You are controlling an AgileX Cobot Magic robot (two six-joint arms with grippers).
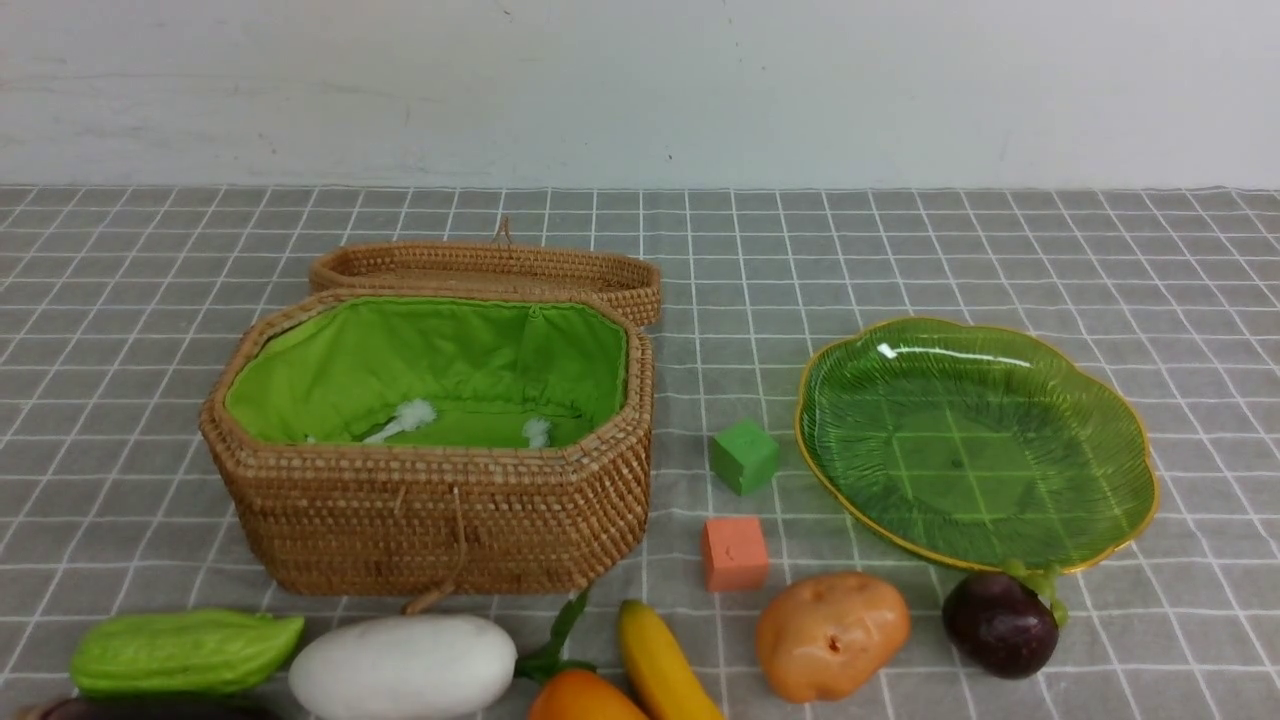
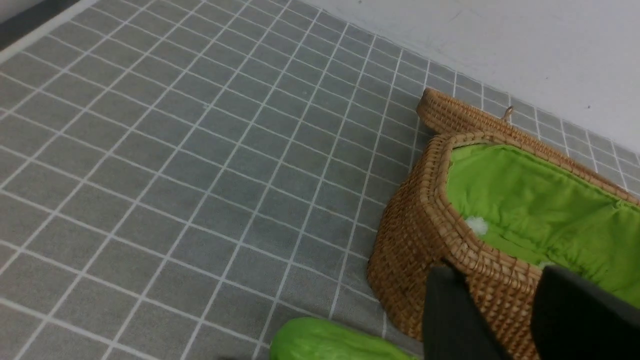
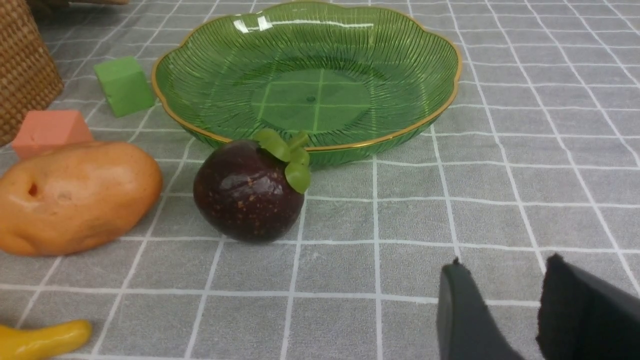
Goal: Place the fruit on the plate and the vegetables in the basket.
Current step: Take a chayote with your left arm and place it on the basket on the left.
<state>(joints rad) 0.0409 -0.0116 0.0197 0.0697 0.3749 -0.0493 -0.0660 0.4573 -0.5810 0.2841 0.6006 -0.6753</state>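
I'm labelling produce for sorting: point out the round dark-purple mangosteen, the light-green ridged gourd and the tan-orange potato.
Round dark-purple mangosteen point(image 3: 246, 197): right wrist view, purple skin.
Light-green ridged gourd point(image 1: 185, 652): front view, middle of its body.
Tan-orange potato point(image 1: 832, 630): front view, middle of its skin.

We see coarse, rough woven rattan on the basket, with a smooth, softly creased cloth lining inside. The plate looks like clear glass, glossy and finely ribbed, its rim a shiny gold. We find a polished sheen on the mangosteen and smooth, waxy, plastic-looking skin on the potato. The gourd is ridged with a slight gloss, the radish smooth and softly shiny. The cloth looks matt and finely woven, and both cubes, the green cube and the orange cube, appear matt.
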